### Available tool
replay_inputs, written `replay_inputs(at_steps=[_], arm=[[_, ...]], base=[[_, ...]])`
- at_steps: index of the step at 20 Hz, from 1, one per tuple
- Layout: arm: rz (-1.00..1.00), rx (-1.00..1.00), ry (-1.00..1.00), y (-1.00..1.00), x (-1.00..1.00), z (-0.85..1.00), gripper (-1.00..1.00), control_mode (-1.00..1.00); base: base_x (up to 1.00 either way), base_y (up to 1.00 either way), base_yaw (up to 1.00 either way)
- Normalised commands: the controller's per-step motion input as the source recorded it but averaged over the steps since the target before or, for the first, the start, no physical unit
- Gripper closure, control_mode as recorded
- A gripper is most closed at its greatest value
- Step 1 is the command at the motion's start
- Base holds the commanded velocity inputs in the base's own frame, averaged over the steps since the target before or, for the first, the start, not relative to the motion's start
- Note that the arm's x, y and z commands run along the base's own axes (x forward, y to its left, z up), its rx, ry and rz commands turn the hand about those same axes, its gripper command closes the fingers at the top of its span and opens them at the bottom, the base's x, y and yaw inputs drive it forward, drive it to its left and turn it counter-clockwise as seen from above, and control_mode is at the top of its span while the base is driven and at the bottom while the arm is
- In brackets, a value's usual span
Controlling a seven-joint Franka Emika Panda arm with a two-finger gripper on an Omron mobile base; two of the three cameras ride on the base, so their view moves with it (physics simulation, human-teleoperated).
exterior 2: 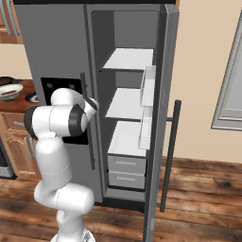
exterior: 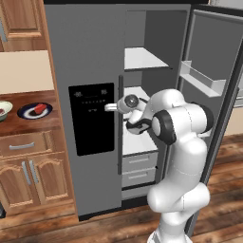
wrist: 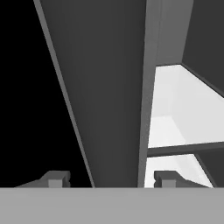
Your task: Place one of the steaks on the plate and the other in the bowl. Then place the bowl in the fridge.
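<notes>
Tool (wrist: 105,179) astride fridge (wrist: 109,87) door handle.

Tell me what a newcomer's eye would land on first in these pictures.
The tall grey side-by-side fridge dominates, its right door swung wide to show white shelves. The white arm reaches at the closed left door, its tool straddling that door's handle. Far left on the wooden counter, a dark round plate and a pale bowl each hold a red steak.
</notes>
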Motion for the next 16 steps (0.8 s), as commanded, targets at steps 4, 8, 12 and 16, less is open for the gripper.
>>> replay_inputs(at_steps=[4, 8, 12, 16], arm=[[0.0, 0.0, 0.02, 0.0, 0.01, 0.0, 1.0, -1.0], [0.0, 0.0, 0.0, 0.0, 0.0, 0.0, 1.0, -1.0], [-0.03, 0.0, 0.04, 0.0, -0.17, 0.01, 1.0, -1.0], [-0.03, 0.0, 0.03, 0.06, -0.67, 0.07, 1.0, -1.0]], base=[[0.0, 0.0, 0.0], [0.0, 0.0, 0.0], [0.0, 0.0, 0.0], [0.0, 0.0, 0.0]])
